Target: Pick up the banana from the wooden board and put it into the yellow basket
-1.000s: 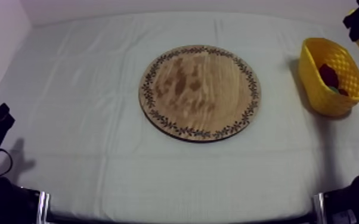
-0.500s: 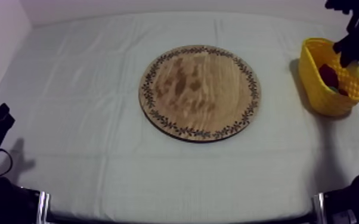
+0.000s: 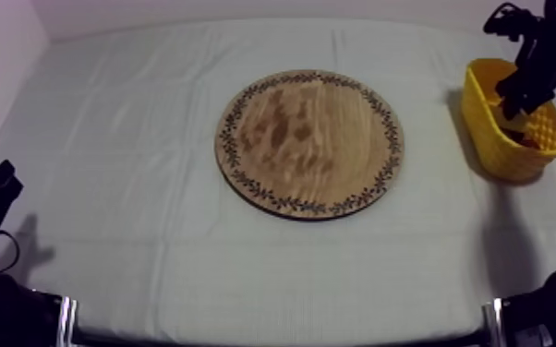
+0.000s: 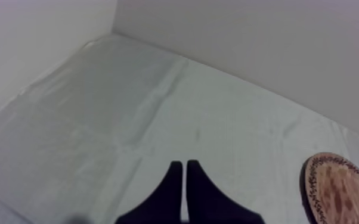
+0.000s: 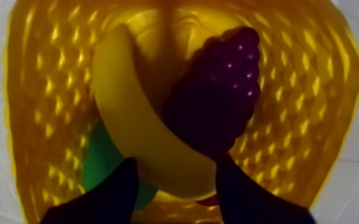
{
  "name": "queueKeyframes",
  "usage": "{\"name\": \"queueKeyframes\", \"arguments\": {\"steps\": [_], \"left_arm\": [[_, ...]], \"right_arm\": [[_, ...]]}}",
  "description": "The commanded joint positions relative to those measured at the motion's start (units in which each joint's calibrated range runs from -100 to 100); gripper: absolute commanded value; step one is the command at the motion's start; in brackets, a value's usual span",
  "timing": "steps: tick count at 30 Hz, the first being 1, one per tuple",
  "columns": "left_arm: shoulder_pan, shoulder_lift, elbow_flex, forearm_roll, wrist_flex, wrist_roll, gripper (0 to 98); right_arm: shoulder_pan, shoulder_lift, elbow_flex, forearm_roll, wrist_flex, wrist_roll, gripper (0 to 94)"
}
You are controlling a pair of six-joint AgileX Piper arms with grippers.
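Right gripper (image 5: 176,159) is down in the basket (image 5: 39,89) at the table's far right, fingers open on either side of the banana (image 5: 128,107) at its near end. The banana lies inside the basket, over the pear (image 5: 101,161) and against the grapes (image 5: 217,95). The board (image 3: 309,143) sits mid-table. Left gripper (image 4: 183,179) rests near left over the cloth (image 4: 128,119), fingers pressed into a narrow wedge.

lab: cloth-draped table (image 3: 134,185), bare wall (image 4: 247,42)
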Motion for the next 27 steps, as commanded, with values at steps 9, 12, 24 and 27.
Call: {"name": "queueKeyframes", "arguments": {"steps": [9, 12, 24, 27], "left_arm": [[-0.02, 0.02, -0.02, -0.01, -0.01, -0.01, 0.1], [-0.02, 0.02, -0.02, -0.01, -0.01, -0.01, 0.1], [-0.02, 0.02, -0.02, -0.01, -0.01, -0.01, 0.1], [-0.02, 0.02, -0.02, -0.01, -0.01, -0.01, 0.1]], "right_arm": [[0.16, -0.42, -0.09, -0.39, -0.09, 0.0, 81.8], [0.24, -1.99, -0.12, -0.71, 0.1, 0.4, 85.4], [2.2, -18.42, 2.62, -4.11, 0.02, 3.7, 66.6], [2.63, -24.0, 5.09, -5.28, -1.01, 4.89, 58.4]]}}
